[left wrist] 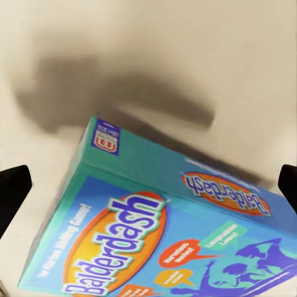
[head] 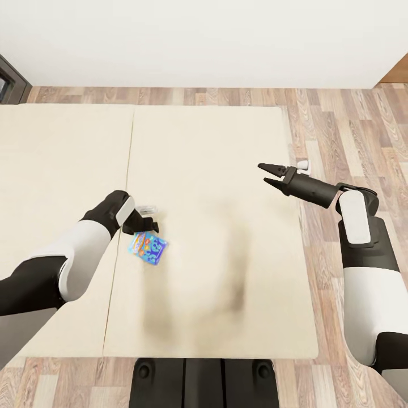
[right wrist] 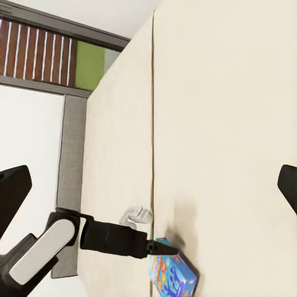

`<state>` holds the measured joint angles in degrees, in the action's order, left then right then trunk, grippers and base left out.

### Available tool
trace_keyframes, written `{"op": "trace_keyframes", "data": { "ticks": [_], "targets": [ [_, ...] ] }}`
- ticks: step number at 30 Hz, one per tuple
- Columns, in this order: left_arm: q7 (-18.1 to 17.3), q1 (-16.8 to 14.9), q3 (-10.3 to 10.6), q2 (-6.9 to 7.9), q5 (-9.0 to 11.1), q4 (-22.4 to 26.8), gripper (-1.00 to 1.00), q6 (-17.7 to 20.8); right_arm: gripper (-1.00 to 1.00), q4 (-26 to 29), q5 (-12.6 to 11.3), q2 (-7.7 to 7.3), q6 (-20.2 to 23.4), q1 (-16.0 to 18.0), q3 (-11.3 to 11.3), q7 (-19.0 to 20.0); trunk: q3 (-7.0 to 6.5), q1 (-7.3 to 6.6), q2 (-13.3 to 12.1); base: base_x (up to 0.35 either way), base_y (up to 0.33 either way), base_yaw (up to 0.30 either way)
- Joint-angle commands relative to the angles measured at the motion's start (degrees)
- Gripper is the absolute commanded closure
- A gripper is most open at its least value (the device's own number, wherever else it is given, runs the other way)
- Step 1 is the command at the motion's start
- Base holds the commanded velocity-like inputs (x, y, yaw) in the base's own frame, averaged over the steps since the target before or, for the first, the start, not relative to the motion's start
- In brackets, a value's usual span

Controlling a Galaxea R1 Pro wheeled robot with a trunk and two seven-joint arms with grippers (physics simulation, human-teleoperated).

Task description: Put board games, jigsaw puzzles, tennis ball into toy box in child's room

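Head view is showing the small blue board game [head: 148, 248] lying on the bed [head: 215, 170], just beside the mattress seam, with the left hand [head: 148, 225] hanging directly over its far edge and the right hand [head: 271, 174] hovering well apart, out near the bed's other side. The left hand is clearly the nearer one. Left wrist view is looking down on the box, tilted, its long axis running diagonally between the two dark fingertips [left wrist: 12, 192], which are standing wide apart at either side without touching it. The right hand's fingers are also spreading apart, holding nothing. The lettered cover is facing up. The likely next move is lowering the left hand straight down and closing across the box's narrow width.
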<state>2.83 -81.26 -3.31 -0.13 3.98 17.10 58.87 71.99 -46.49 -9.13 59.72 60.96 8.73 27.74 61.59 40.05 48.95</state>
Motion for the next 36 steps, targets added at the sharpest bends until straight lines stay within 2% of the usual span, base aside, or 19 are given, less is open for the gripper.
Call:
{"op": "trace_keyframes", "data": {
  "ticks": [1,8,36],
  "targets": [
    [0.28,0.04,-0.14,0.01,0.27,0.06,-1.0,0.25,-1.0,-0.01,0.5,0.02,0.22,0.04,0.08,0.56,0.03,0.01,0.04,0.0,0.0,0.0],
    [0.24,0.48,1.75,-0.09,-0.1,0.04,-1.0,0.29,-1.0,0.01,0.37,-0.01,0.28,0.04,0.06,0.56,0.02,0.01,0.04,0.0,0.0,0.0],
    [0.22,3.54,1.99,-1.2,-0.11,0.04,-1.0,0.33,-1.0,-0.01,0.35,-0.02,0.28,0.04,0.06,0.56,-0.38,0.01,0.04,0.0,0.0,0.0]
  ]
}}
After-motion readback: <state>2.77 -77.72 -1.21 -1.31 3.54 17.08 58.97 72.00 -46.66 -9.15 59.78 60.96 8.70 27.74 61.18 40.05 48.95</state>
